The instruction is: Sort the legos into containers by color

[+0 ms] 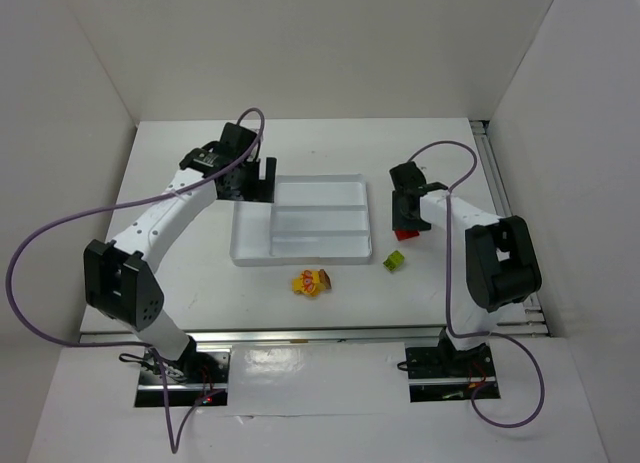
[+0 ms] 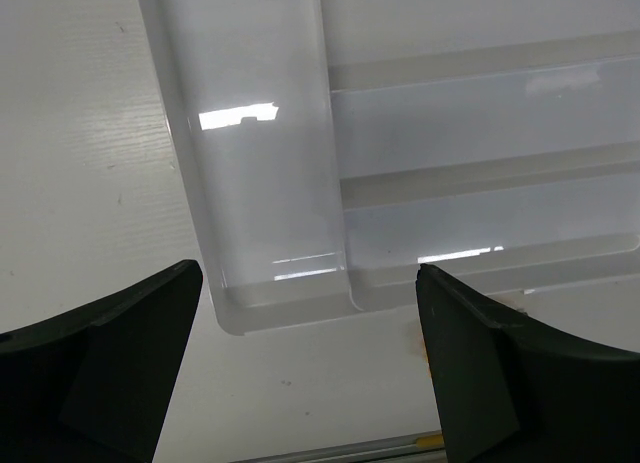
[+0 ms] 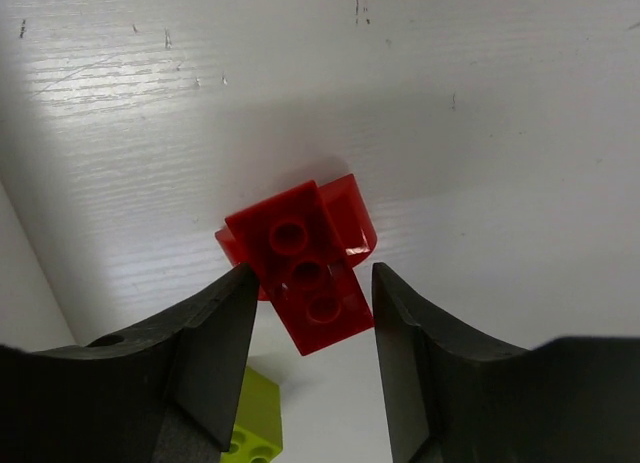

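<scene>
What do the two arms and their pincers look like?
Both the left arm and the right arm have white links with black joint housings. A purple cable loops along each. The left pincer and right pincer are black, each with two wedge-shaped fingers.

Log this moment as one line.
left gripper: open over tray corner | right gripper: straddling red lego, grip unclear | green lego, yellow-orange legos: outside tray

Red lego (image 3: 305, 268): glossy, solid colour. Lime green lego (image 1: 394, 261) at its 6 o'clock. Yellow and orange legos (image 1: 312, 282) at the tray's 6 o'clock. Tray (image 1: 300, 255): plain translucent white. Table (image 1: 200, 273): white, faintly lined. Left arm (image 1: 160, 218) and right arm (image 1: 470, 218): white with black joints.
</scene>
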